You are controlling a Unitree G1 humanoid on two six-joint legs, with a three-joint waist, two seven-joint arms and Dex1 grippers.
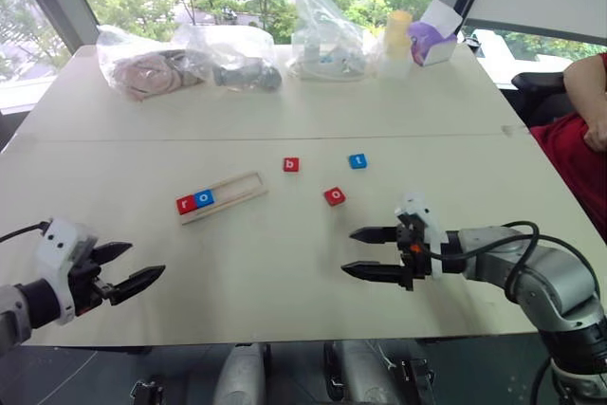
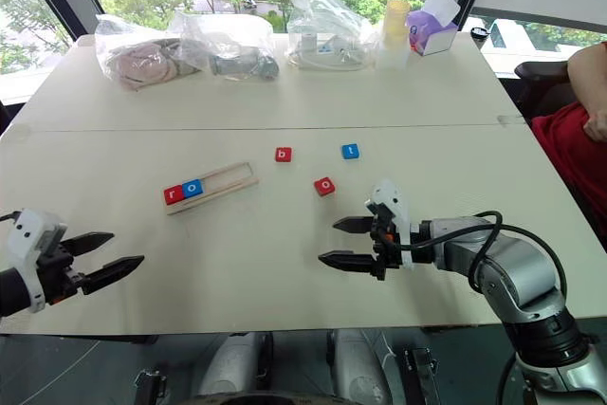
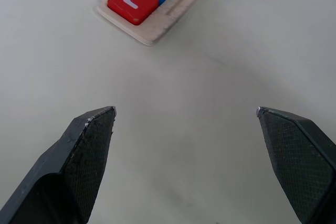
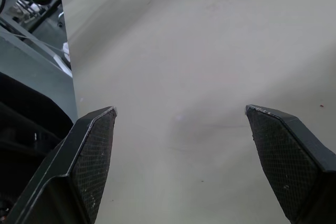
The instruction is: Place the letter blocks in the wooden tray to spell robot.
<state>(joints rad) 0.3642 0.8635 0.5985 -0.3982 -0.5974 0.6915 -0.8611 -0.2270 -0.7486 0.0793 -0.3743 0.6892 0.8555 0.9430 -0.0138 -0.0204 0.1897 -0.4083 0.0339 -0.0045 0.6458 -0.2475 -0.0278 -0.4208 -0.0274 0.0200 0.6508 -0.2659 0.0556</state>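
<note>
The wooden tray (image 1: 237, 187) lies left of the table's middle. At its left end sit a red "r" block (image 1: 186, 204) and a blue "o" block (image 1: 204, 198), side by side. To the tray's right, three blocks lie loose on the table: a red "b" (image 1: 291, 164), a blue "t" (image 1: 358, 161) and a red "o" (image 1: 334, 196). My left gripper (image 1: 144, 263) hovers open and empty near the front left edge, pointing toward the tray. My right gripper (image 1: 348, 251) is open and empty, pointing left, just in front of the red "o". The left wrist view shows the "r" block (image 3: 133, 2) ahead of my fingers.
Along the table's far edge stand clear plastic bags (image 1: 190, 59) with items, a yellow cup (image 1: 397, 35) and a purple-and-white box (image 1: 434, 35). A person in red (image 1: 574, 139) sits at the right side. A seam (image 1: 285, 136) crosses the table.
</note>
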